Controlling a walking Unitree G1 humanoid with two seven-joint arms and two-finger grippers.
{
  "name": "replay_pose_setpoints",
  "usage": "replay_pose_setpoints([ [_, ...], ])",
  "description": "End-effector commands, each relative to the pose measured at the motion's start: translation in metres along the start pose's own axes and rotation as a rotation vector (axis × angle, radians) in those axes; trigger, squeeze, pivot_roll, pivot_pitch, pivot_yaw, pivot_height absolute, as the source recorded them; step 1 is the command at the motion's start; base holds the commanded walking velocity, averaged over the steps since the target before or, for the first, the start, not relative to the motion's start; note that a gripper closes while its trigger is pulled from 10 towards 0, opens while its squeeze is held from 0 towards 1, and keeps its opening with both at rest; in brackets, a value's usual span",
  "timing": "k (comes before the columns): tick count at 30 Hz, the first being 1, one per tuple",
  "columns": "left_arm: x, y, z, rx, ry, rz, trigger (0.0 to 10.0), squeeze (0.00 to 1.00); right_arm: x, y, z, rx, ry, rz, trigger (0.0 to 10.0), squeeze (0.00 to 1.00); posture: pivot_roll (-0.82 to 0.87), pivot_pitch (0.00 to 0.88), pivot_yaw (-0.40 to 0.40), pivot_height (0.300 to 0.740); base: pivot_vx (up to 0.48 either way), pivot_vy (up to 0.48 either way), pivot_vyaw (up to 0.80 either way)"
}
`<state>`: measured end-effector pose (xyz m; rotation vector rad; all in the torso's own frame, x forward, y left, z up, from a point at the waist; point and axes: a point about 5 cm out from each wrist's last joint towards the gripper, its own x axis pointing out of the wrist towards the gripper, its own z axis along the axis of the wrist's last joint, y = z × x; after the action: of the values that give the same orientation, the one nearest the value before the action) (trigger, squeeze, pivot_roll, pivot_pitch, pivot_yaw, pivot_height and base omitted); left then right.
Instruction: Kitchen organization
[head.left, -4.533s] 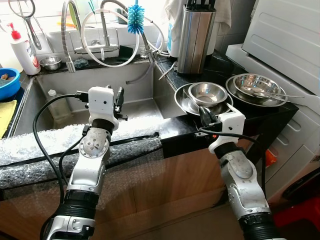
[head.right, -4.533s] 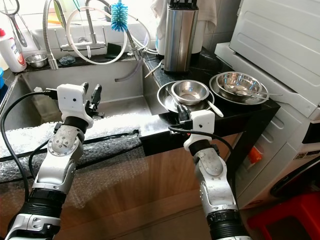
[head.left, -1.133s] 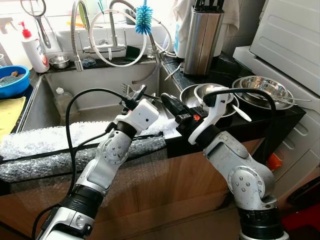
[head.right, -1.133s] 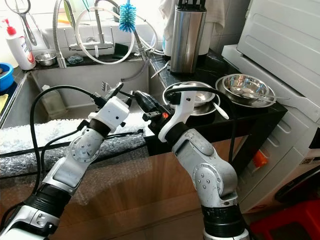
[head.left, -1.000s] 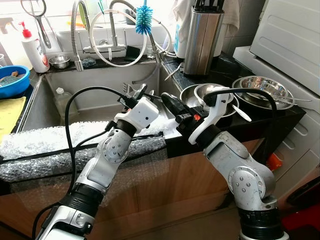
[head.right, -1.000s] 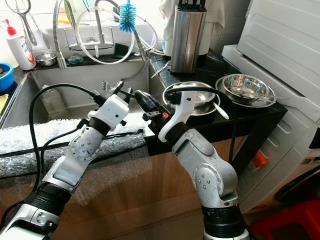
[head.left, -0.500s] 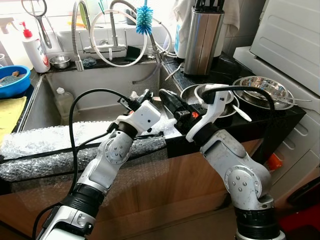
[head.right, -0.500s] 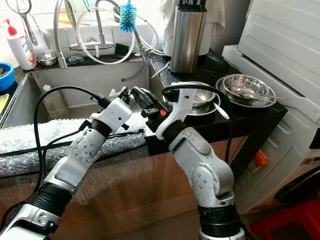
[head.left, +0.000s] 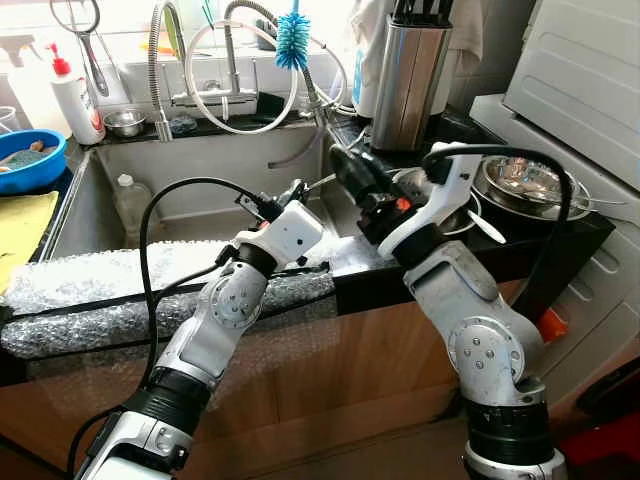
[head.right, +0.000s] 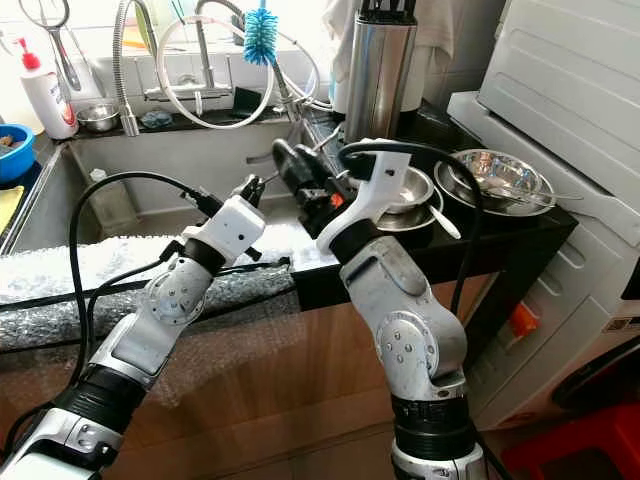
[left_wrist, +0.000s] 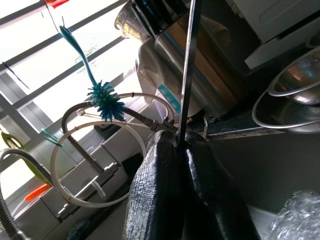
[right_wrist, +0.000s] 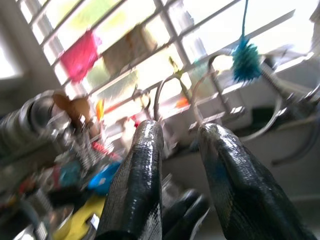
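Black tabletop (head.left: 520, 235) carries stacked steel bowls (head.left: 527, 180), a steel knife block (head.left: 405, 75) and a white spoon (head.left: 484, 225).

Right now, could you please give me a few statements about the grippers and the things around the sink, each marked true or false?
1. The left gripper is shut on a thin metal rod. True.
2. The right gripper has its fingers pressed together. False: there is a gap between them, and nothing is held.
3. The blue bottle brush lies in the sink. False: it hangs up by the tap.
4. Steel bowls sit on the dark counter to the right of the sink. True.
5. The knife block lies on its side. False: it stands upright.
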<state>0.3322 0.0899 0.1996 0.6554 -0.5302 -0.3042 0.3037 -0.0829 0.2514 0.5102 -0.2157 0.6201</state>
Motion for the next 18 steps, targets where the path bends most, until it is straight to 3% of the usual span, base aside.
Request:
replay_pose_setpoints([
  [1,0.002,0.005,0.000,-0.006,0.001,0.023,0.0,0.00,0.000,0.000,0.016,-0.022,-0.076,-0.015,10.0,0.00,-0.09,0.000,-0.039,0.740,0.000,0.000,0.00],
  [2,0.002,0.005,0.000,-0.008,0.004,0.023,1.3,0.00,0.001,0.001,0.019,-0.023,-0.089,-0.014,10.0,0.00,-0.09,0.000,-0.039,0.740,0.000,0.000,0.00],
  [4,0.002,0.005,-0.001,-0.011,0.007,0.023,1.3,0.00,0.001,0.001,0.022,-0.024,-0.103,-0.013,10.0,0.00,-0.09,0.000,-0.039,0.740,0.000,0.000,0.00],
  [5,0.001,0.004,-0.001,-0.011,0.008,0.023,2.2,0.00,0.001,0.002,0.023,-0.027,-0.108,-0.008,10.0,0.00,-0.09,0.000,-0.039,0.740,0.000,0.000,0.00],
  [6,0.001,0.004,-0.001,-0.010,0.009,0.022,4.9,0.00,0.002,0.003,0.025,-0.027,-0.119,-0.004,10.0,0.00,-0.09,0.000,-0.039,0.740,0.000,0.000,0.00],
  [7,0.001,0.004,-0.001,-0.010,0.010,0.022,4.9,0.00,0.002,0.004,0.027,-0.027,-0.127,-0.001,10.0,0.00,-0.09,0.000,-0.039,0.740,0.000,0.000,0.00],
  [8,0.001,0.004,-0.001,-0.008,0.011,0.020,9.1,0.00,0.002,0.005,0.029,-0.026,-0.135,0.002,10.0,0.00,-0.09,0.000,-0.039,0.740,0.000,0.000,0.00],
  [9,0.001,0.004,-0.002,-0.009,0.013,0.022,10.0,0.00,0.003,0.006,0.032,-0.029,-0.151,0.003,10.0,0.00,-0.09,0.000,-0.039,0.740,0.000,0.000,0.00],
  [12,0.001,0.005,-0.004,-0.022,0.028,0.035,10.0,0.00,0.002,0.005,0.039,-0.080,-0.195,-0.035,10.0,0.00,-0.09,0.000,-0.040,0.740,0.000,0.000,0.00],
  [13,0.000,0.006,-0.006,-0.057,0.046,0.060,10.0,0.00,0.000,0.000,0.041,-0.226,-0.195,-0.101,10.0,0.00,-0.09,0.000,-0.040,0.740,0.000,0.000,0.00],
  [14,0.000,0.007,-0.007,-0.071,0.053,0.070,10.0,0.00,-0.001,-0.002,0.041,-0.284,-0.190,-0.123,10.0,0.00,-0.09,0.000,-0.040,0.740,0.000,0.000,0.00],
  [15,0.000,0.007,-0.007,-0.071,0.053,0.070,10.0,0.00,-0.001,-0.002,0.041,-0.284,-0.190,-0.123,10.0,0.00,-0.09,0.000,-0.040,0.740,0.000,0.000,0.00],
  [16,0.000,0.010,-0.012,-0.128,0.083,0.107,10.0,0.00,-0.005,-0.005,0.037,-0.389,-0.172,-0.155,10.0,0.00,-0.10,0.000,-0.037,0.740,0.000,0.000,0.00],
  [18,0.000,0.013,-0.016,-0.191,0.114,0.150,10.0,0.00,-0.011,-0.008,0.031,-0.474,-0.155,-0.177,10.0,0.00,-0.10,0.000,-0.037,0.740,0.000,0.000,0.00],
])
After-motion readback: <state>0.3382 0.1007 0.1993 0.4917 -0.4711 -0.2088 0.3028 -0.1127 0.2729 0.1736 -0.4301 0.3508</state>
